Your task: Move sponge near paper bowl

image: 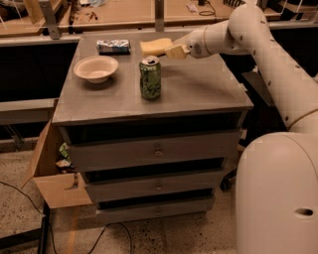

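**A:** What is the surface like, and the room around it?

**B:** A flat, dull grey surface tops a three-drawer cabinet. Wooden benches run along the far side. At the left, an open cardboard box sits on a speckled floor.

**A:** And the things on it?

**B:** A shallow, round paper bowl sits far left, with a crinkled blue packet beyond it. A green can stands upright mid-surface. The end effector, near the far edge, grasps one end of the soft yellow sponge. The sponge is just beyond the can, right of the bowl.
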Tool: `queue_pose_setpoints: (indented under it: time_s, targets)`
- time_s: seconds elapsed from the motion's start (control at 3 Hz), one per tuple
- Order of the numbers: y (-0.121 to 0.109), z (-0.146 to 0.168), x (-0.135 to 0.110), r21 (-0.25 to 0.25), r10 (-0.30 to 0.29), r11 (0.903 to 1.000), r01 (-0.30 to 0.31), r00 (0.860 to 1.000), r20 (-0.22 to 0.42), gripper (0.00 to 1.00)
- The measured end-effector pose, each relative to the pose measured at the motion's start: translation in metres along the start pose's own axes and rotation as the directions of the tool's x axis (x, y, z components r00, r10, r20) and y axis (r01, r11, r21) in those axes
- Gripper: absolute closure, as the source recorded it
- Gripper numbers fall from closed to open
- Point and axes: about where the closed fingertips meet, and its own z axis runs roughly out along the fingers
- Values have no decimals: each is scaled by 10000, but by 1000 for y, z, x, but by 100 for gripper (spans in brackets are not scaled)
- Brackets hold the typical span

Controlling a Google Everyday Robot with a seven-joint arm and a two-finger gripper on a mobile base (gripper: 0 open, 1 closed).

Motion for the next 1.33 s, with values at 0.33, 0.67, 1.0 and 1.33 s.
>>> queue_pose_setpoints:
  time_s: [0.33,0.67,1.0,1.33]
  targets:
    - [31,22,-5,-1146,-380,9928,344,9988,-302,100]
    - [50,46,-4,-1812,-495,9827,379,9970,-600,81]
    - [64,62,-6,-2291,-623,9724,451,9957,-684,58]
    - [73,72,-9,-2615,-714,9638,517,9952,-664,35]
